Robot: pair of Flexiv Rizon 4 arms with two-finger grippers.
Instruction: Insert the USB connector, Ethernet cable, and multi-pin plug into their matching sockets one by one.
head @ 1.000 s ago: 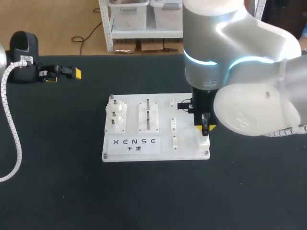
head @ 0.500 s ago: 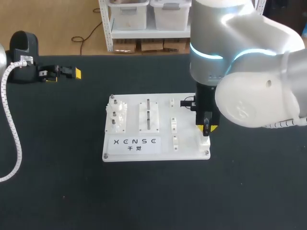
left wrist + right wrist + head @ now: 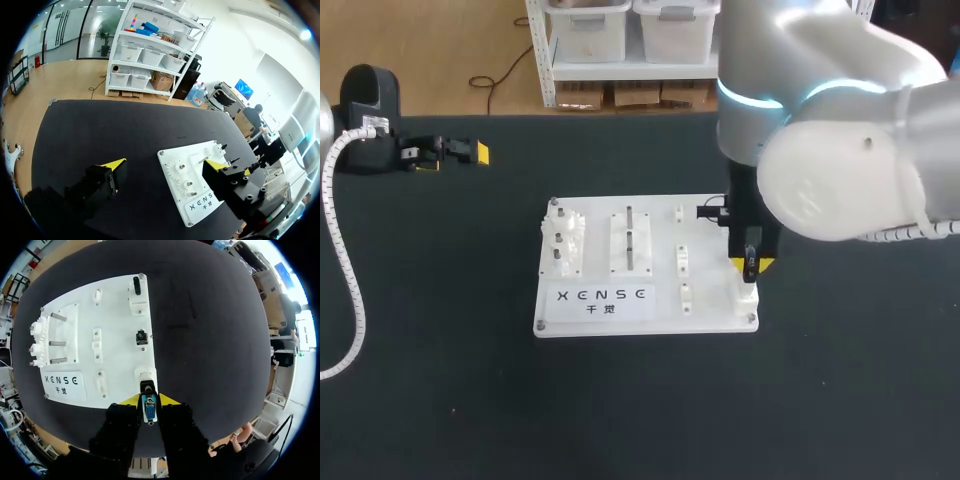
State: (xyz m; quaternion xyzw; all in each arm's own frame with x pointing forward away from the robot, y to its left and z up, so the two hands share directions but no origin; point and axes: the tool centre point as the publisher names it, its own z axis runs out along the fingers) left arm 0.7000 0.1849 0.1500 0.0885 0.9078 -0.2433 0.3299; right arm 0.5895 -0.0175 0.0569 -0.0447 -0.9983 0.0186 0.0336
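My right gripper (image 3: pixel 748 265) hangs over the front right corner of the white board (image 3: pixel 620 322). In the right wrist view it (image 3: pixel 149 401) is shut on the multi-pin plug (image 3: pixel 149 409), which has a blue pin face and a black body. The plug's black end meets the white socket block (image 3: pixel 145 374) just ahead of the fingers; how deep it sits I cannot tell. Further ahead on the board (image 3: pixel 120 340) are two black plugs standing in their sockets (image 3: pixel 136 285). My left gripper (image 3: pixel 455 155) rests far off at the table's back left, open and empty (image 3: pixel 165 165).
The board's left part carries a white gear block with metal pegs (image 3: pixel 561 242) and a flat white plate with upright metal pegs. A white label with print (image 3: pixel 600 299) lies along its front edge. The left arm's white ribbed hose (image 3: pixel 345 290) runs down the table's left side.
The right arm's upper body has swung a little to the right, and its gripper with the plug has shifted only slightly over the corner socket. The left arm has stayed still.
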